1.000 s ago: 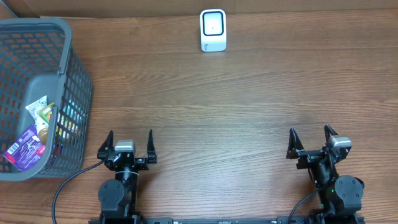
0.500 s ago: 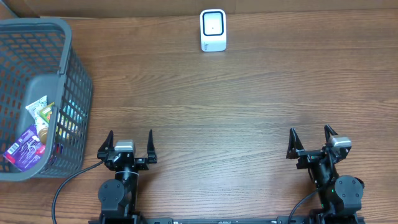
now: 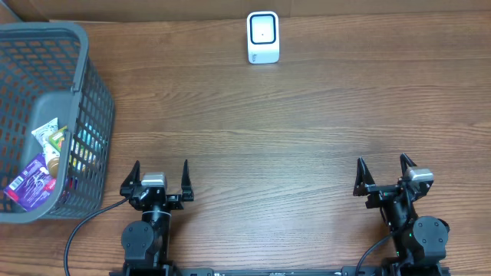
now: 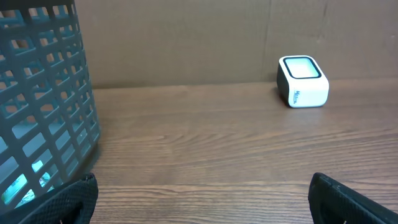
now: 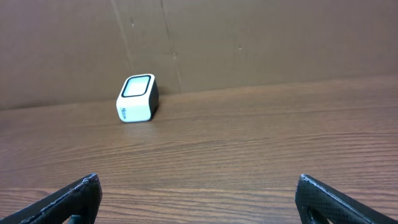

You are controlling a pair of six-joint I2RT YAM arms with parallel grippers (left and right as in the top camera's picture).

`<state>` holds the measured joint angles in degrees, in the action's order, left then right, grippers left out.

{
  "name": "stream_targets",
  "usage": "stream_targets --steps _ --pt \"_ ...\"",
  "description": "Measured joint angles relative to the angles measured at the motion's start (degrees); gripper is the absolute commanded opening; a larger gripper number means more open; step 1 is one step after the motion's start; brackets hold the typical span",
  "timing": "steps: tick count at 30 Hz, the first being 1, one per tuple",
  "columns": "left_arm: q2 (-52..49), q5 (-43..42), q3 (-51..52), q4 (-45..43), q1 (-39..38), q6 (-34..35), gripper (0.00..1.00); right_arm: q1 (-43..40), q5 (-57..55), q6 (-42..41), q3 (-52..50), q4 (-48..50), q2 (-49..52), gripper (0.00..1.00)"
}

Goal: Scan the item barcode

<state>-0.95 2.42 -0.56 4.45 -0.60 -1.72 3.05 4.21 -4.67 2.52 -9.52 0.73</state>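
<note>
On table (image 3: 307,115): one scanner (image 3: 263,36), one basket (image 3: 98,115), two wide-spread pincers (image 3: 160,165) (image 3: 381,161)

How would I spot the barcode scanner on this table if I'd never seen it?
Start at the wooden table and look to its far edge, by the cardboard wall. There, near the middle, stands the scanner: a small white box with a dark-rimmed window. It stands alone, far from the grey basket at the left.
</note>
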Motion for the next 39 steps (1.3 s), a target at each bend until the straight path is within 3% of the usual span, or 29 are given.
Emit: stream_targets --steps 21,31,39 --pt "0.00 -0.02 0.00 -0.26 0.00 0.07 1.00 0.00 -0.85 0.02 0.00 0.04 0.00 1.00" --pt "0.00 -2.93 0.00 -2.69 0.00 6.75 1.00 0.00 -0.85 0.00 0.00 0.00 0.00 1.00" --pt "-0.04 -4.11 -4.85 1.81 0.00 8.20 1.00 0.00 -0.85 -0.02 0.22 -0.02 0.00 1.00"
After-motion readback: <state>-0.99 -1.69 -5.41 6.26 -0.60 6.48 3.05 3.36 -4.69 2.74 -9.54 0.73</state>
